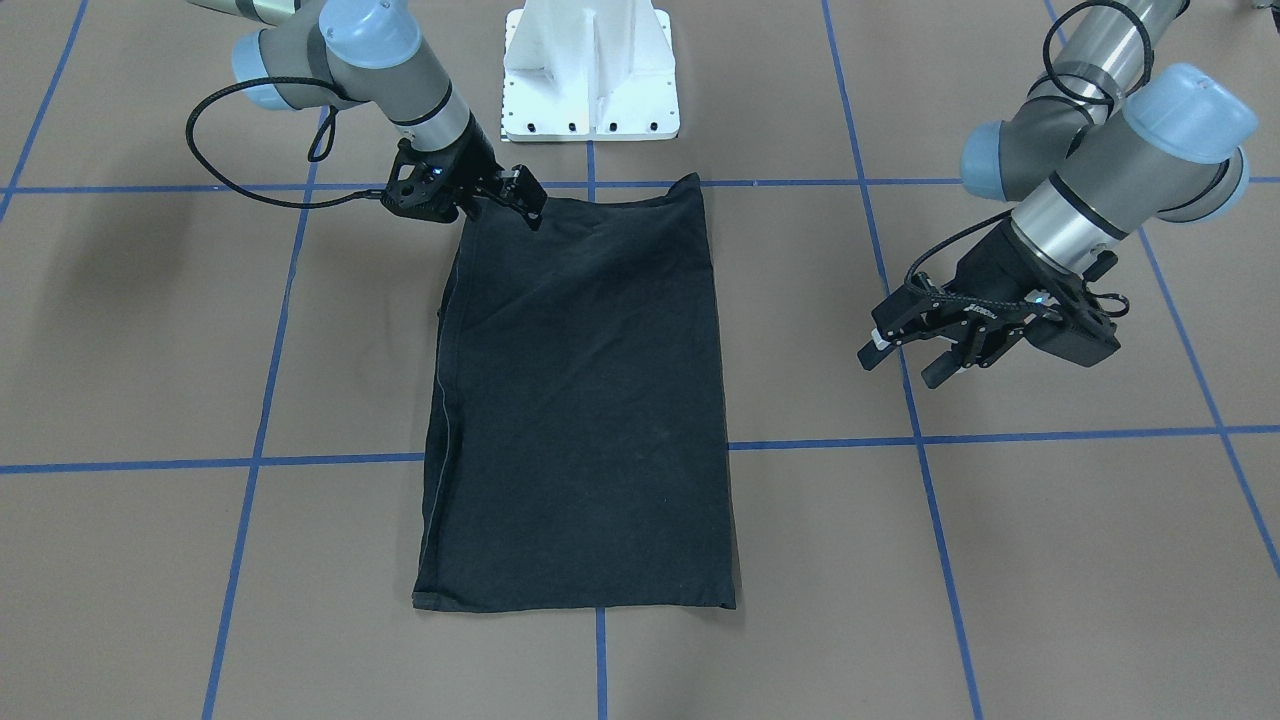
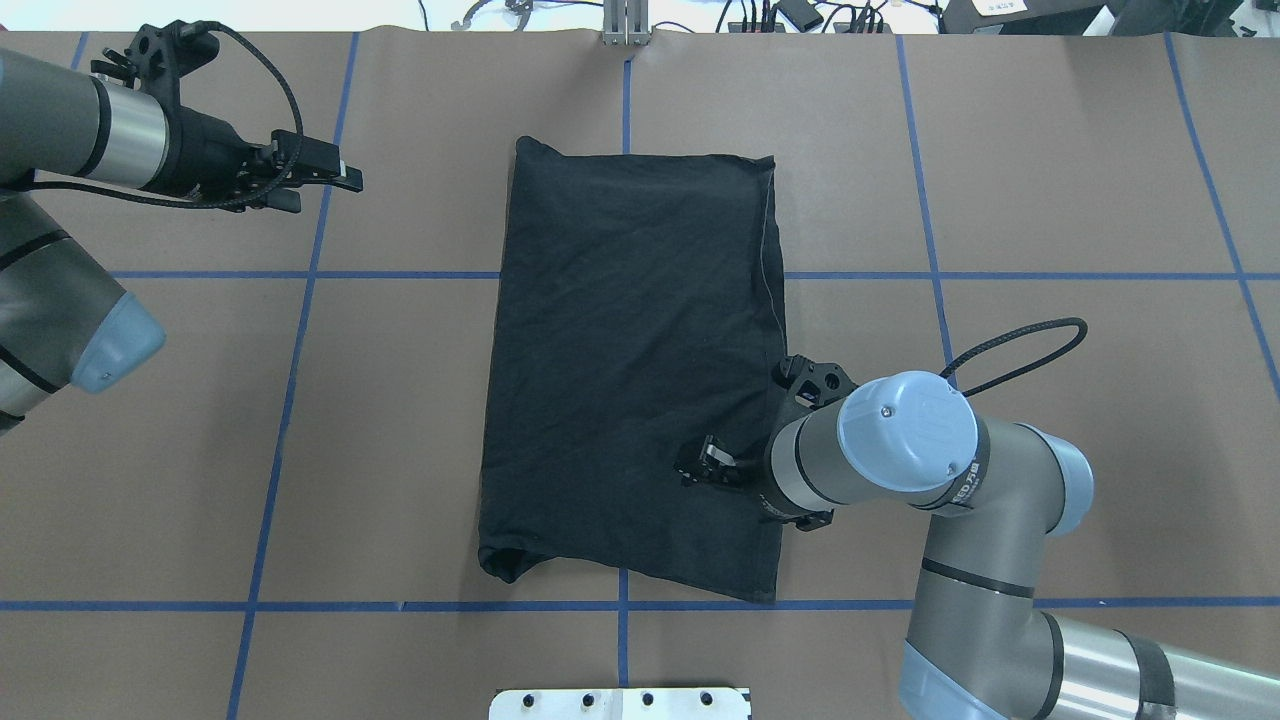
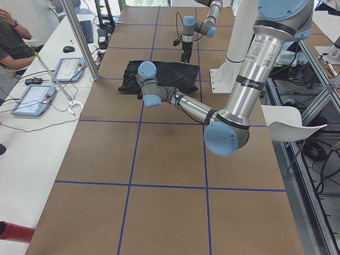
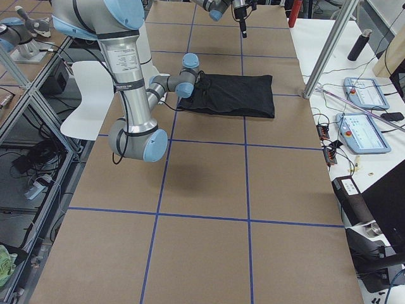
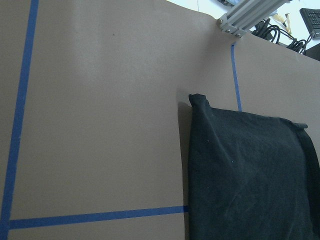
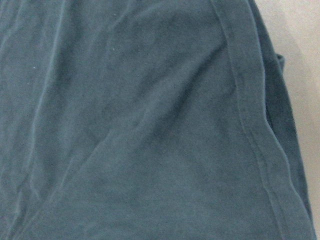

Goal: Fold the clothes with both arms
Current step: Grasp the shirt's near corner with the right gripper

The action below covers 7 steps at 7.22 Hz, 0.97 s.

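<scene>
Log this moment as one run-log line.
T-shirt: folded into long rectangle, flat | left gripper: open, clear of T-shirt | right gripper: at T-shirt's robot-side corner, grip unclear

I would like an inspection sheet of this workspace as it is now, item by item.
Surface: brown table with blue tape grid.
Job's things: black T-shirt folded into a long rectangle, lying flat, no graphic showing.
Clutter: nothing seen.
Grippers: left gripper open, beside the shirt, not touching; right gripper at the shirt's corner, open or shut unclear.
Cables: black cable loops at the right wrist, off the shirt.
Surroundings: white pedestal; control tablets on a side bench.
</scene>
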Available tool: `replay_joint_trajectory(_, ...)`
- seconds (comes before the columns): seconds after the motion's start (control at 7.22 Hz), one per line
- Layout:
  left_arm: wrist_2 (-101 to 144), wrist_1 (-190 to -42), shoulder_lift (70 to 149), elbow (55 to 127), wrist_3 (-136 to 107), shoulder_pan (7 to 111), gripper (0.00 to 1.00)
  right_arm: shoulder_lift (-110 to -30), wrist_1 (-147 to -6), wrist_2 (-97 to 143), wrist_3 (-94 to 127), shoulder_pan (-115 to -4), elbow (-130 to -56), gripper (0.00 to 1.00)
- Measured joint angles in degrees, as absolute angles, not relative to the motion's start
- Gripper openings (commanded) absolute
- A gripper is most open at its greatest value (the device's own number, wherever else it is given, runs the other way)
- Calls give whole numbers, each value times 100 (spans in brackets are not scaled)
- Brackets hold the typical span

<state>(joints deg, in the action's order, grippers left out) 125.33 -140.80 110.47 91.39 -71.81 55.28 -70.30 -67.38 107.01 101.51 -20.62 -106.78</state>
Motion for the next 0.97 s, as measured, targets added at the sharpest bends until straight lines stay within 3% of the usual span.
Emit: replay_joint_trajectory(0.97, 12542, -14080, 11042, 9185, -7182, 5536, 100, -6983, -7171, 10647, 10128, -1684, -10620, 100)
